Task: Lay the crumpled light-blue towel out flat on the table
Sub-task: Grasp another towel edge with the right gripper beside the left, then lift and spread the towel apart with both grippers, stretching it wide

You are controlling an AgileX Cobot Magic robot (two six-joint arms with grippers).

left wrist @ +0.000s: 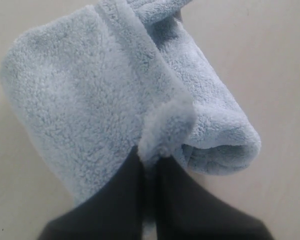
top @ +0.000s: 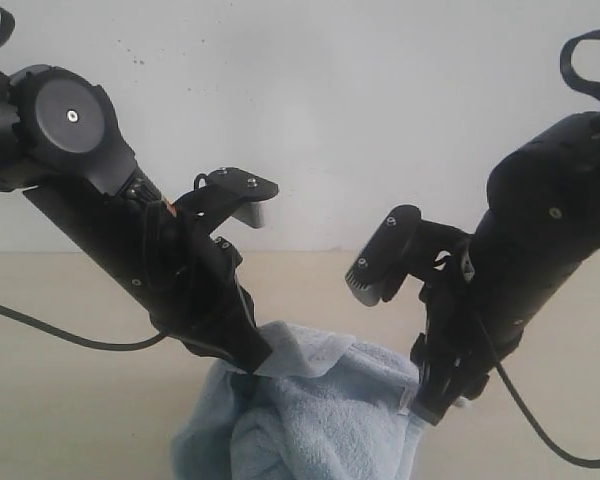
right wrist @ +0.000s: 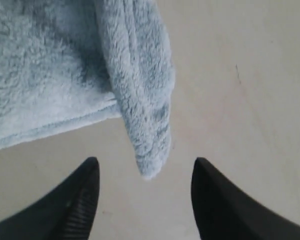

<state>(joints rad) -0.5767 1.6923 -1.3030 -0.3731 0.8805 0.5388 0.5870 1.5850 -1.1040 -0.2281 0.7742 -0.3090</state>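
Note:
The light-blue towel (top: 310, 420) hangs bunched and folded over the beige table (top: 60, 400), low in the middle of the exterior view. My left gripper (top: 248, 365) is shut on a fold of the towel (left wrist: 165, 130); the cloth bulges out just past its two dark fingertips. The rest of the towel (left wrist: 80, 100) hangs rolled beyond them. My right gripper (right wrist: 145, 167) is open, and a hanging corner of the towel (right wrist: 150, 150) points into the gap between its fingers (right wrist: 80, 195) without touching them. In the exterior view that gripper (top: 430, 405) sits at the towel's right edge.
A white speckled wall (top: 360, 100) stands behind the table. Both black arms (top: 100, 220) slope down over the towel, and a cable (top: 550, 440) loops off the right arm. Bare tabletop (right wrist: 250, 100) shows beside the towel.

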